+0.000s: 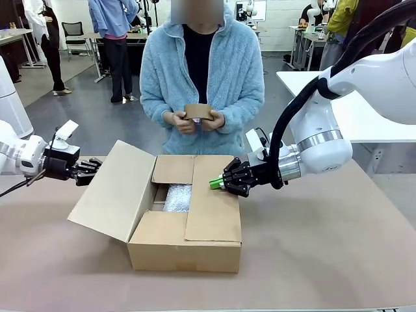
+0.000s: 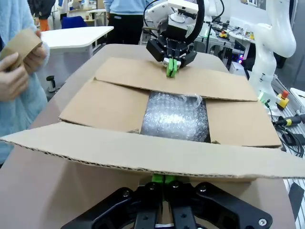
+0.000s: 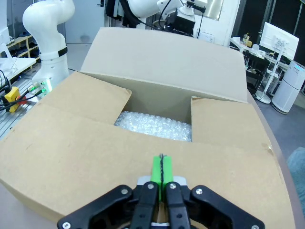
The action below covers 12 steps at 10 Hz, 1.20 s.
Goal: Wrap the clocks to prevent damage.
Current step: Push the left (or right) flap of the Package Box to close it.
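The clocks (image 1: 177, 197), bubble-wrapped, lay inside the carton (image 1: 182, 250). The right gripper (image 1: 216, 183), fingers together, pressed on the carton's right flap. The left gripper (image 1: 97, 164), also closed, sat against the raised left flap. Behind the carton, a person held a tape roll (image 1: 199, 112).

The two robot arms are glossy white with rounded joints, the right arm (image 1: 364, 91) carrying a silver metal ring at its wrist and a thick black cable looping along it. Each black two-finger gripper has bright green pads (image 3: 161, 171) and small silver screws on its linkages. The person (image 1: 201, 71) wears a fluffy light-blue fleece jacket over a black top.
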Motion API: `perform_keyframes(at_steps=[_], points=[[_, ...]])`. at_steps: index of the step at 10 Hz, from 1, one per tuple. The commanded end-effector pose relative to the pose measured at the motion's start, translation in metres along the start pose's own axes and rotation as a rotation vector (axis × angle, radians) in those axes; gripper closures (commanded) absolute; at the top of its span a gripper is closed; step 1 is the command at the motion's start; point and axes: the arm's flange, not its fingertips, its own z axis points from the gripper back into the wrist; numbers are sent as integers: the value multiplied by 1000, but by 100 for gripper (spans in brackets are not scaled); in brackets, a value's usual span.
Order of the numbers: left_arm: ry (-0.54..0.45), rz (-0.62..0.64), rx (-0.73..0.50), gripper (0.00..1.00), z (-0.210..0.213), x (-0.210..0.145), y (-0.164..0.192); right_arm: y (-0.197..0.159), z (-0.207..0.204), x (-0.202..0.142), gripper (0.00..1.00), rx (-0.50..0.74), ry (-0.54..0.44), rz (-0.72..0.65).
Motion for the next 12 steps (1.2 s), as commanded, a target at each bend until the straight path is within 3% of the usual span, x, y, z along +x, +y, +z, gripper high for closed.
perform_keyframes(at_steps=[1, 7, 12], points=[[-11, -51, 2, 100, -9, 3, 1, 1, -2, -6, 99, -2, 11, -10], [-45, -113, -3, 100, -22, 9, -8, 1, -2, -6, 99, -2, 11, -10], [-18, -151, -51, 100, -73, 20, 1, 1, -2, -6, 99, -2, 11, -10]])
